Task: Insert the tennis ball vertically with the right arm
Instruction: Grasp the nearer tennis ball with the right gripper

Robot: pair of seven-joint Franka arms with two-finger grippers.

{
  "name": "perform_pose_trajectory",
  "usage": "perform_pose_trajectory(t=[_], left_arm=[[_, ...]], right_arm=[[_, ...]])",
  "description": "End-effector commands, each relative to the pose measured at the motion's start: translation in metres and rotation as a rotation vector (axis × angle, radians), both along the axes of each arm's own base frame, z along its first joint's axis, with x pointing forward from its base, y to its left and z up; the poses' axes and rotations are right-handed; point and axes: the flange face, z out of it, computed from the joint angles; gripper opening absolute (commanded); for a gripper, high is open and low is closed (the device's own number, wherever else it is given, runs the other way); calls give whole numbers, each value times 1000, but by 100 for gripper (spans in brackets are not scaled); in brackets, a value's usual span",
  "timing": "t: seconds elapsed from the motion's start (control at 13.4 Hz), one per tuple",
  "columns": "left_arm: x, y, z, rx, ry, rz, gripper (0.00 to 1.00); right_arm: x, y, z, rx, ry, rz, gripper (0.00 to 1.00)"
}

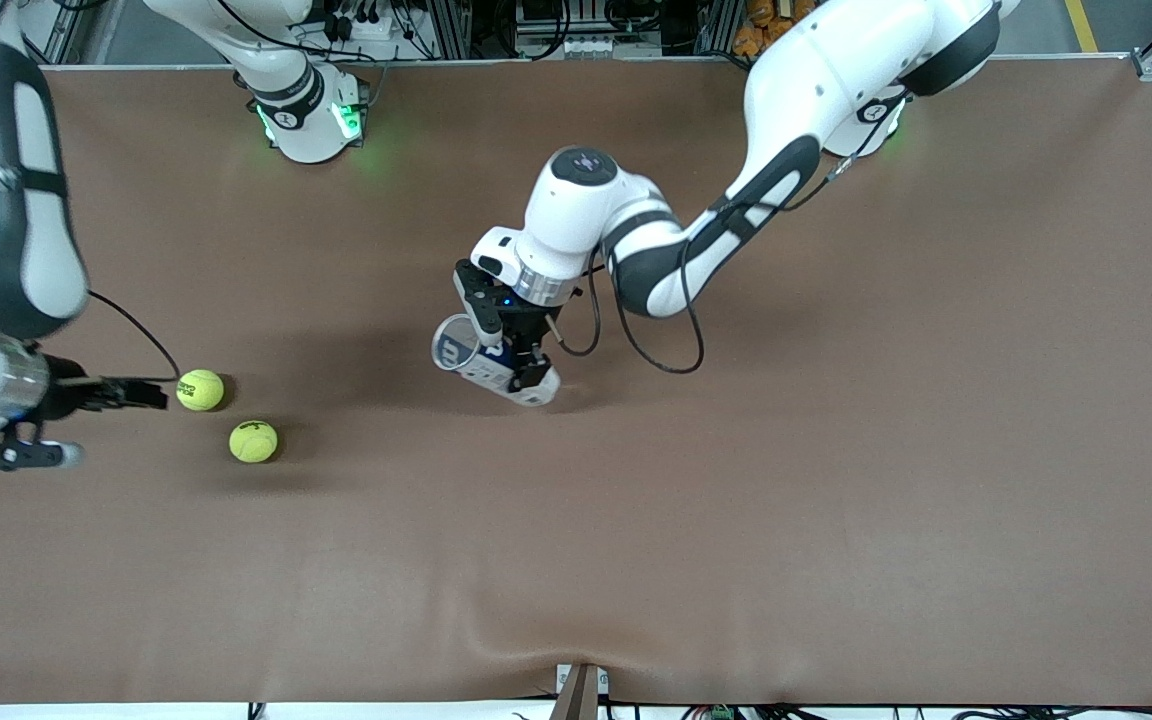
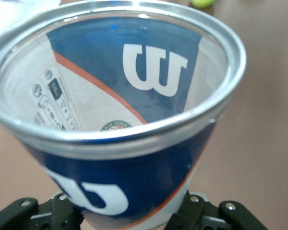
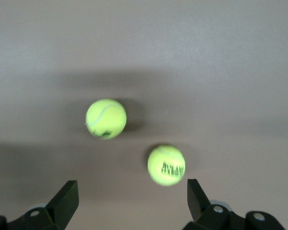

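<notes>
Tennis balls: two, yellow, on the brown desk (image 1: 636,560) toward the right arm's end, near each other but apart; one (image 1: 200,390) below the right end effector's (image 1: 141,392) tips, the other (image 1: 253,441) nearer the front camera. Right end effector high over the desk, above the first ball, fingers (image 3: 65,201) spread wide, empty. Left end effector (image 1: 526,375) over mid-desk, clamped on a blue-and-white ball can (image 1: 481,360), tilted, its open silver-rimmed mouth (image 2: 134,115) angled toward the right arm's end.
</notes>
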Motion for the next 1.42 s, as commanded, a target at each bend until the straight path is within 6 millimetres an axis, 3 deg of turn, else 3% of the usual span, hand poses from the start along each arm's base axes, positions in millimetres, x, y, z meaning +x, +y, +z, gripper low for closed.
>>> perform_pose_trajectory(t=[0.0,0.07,0.22,0.37,0.45,0.6,0.9,0.97,1.05,1.12,1.27,1.35], left_arm=[[8,0,-32,-202,-25,2,69],[8,5,-46,-268,-26,-12,69],[10,14,-68,-341,-20,-16,69],[13,19,-74,-340,-14,-6,70],[18,24,-78,-339,-8,8,72],[18,24,-80,-337,-5,9,76],[19,30,-97,-316,7,15,76],[18,30,-100,-314,11,16,75],[18,31,-103,-314,18,21,75],[18,31,-106,-312,22,22,75],[18,32,-105,-314,20,23,75],[19,32,-105,-313,21,24,75]], right_arm=[[-3,15,-45,6,-6,-20,100],[0,20,-63,2,-17,-16,100],[6,34,-81,-4,-49,2,100],[12,53,-110,-14,-69,-23,100],[12,52,-126,-17,-71,-25,100],[12,67,-137,-17,-65,-4,100],[10,61,-158,-21,-56,-12,100],[9,61,-159,-21,-53,1,73],[9,62,-158,-20,-47,4,34],[10,62,-157,-20,-48,4,25],[14,61,-150,-20,-62,0,20],[18,66,-141,-17,-56,-1,14]])
